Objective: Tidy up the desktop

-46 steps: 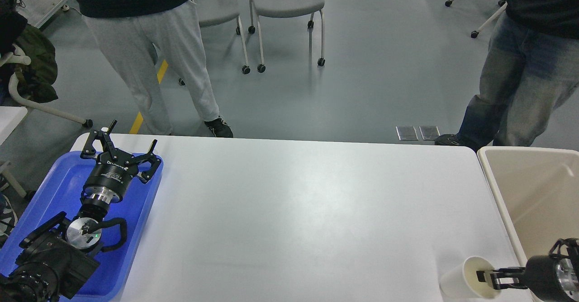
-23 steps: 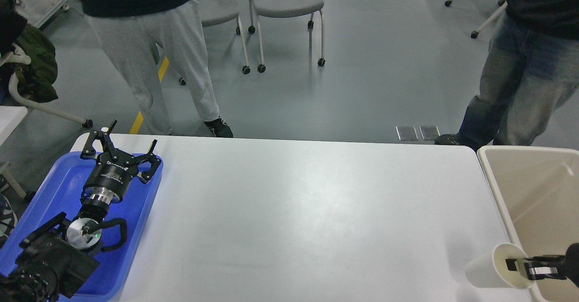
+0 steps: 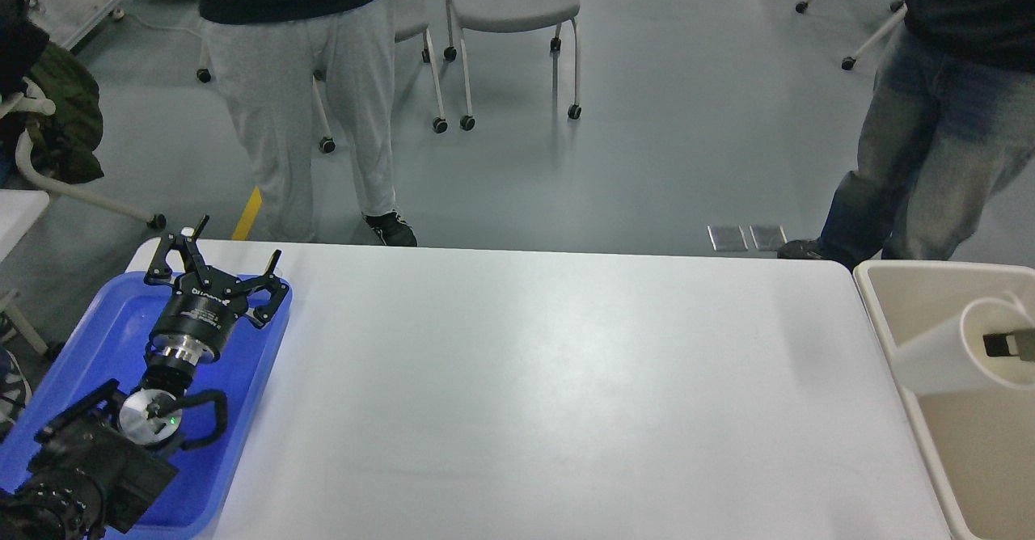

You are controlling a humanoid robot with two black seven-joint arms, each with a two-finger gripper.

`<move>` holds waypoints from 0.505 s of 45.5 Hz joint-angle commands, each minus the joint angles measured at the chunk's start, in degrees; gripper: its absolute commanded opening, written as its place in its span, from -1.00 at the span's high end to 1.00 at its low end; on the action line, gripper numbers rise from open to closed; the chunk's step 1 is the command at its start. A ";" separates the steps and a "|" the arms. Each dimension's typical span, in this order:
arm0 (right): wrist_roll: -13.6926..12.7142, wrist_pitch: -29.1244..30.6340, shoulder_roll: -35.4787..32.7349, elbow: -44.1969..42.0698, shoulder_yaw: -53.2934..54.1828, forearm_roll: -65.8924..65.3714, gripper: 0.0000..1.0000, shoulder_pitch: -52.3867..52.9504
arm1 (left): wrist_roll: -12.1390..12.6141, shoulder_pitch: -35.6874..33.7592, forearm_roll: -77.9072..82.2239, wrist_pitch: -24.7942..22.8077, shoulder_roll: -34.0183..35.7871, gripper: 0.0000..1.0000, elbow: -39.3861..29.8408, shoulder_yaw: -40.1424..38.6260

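The white desktop (image 3: pixel 550 378) fills the middle of the head view and is bare. My left gripper (image 3: pixel 217 259) hovers open and empty over the blue tray (image 3: pixel 234 435) at the left end. My right gripper (image 3: pixel 1007 345) shows only as a dark fingertip at the right edge, shut on the rim of a white paper cup (image 3: pixel 946 350). The cup is tilted on its side, blurred, and held above the beige bin (image 3: pixel 897 338), past the desktop's right end.
Two people stand beyond the far edge, one in grey trousers (image 3: pixel 323 111) at the left, one in jeans (image 3: pixel 922 144) at the right. Grey wheeled chairs (image 3: pixel 509 6) stand further back on the floor.
My right gripper has carried the cup from the desktop's near right corner up and away, to over the beige bin. The person in grey trousers has shifted their body right. The left arm has not moved.
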 commanded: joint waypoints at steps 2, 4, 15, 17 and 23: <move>-0.36 5.61 -2.00 -0.87 0.06 1.35 1.00 12.24 | 0.00 0.00 0.00 0.00 0.00 -1.00 0.00 0.00; -0.71 5.61 -1.82 -2.01 0.15 1.35 1.00 12.68 | 0.00 0.00 0.00 0.00 0.00 -1.00 0.00 0.00; -2.73 5.61 1.25 -12.82 -0.64 1.62 1.00 13.65 | 0.00 0.00 0.00 0.00 0.00 -1.00 0.00 0.00; -2.73 3.61 1.87 -14.93 -1.34 2.32 1.00 13.12 | 0.00 0.00 0.00 0.00 0.00 -1.00 0.00 0.00; -3.17 -6.40 5.03 -21.51 -4.68 7.40 1.00 9.52 | 0.00 0.00 0.00 0.00 0.00 -1.00 0.00 0.00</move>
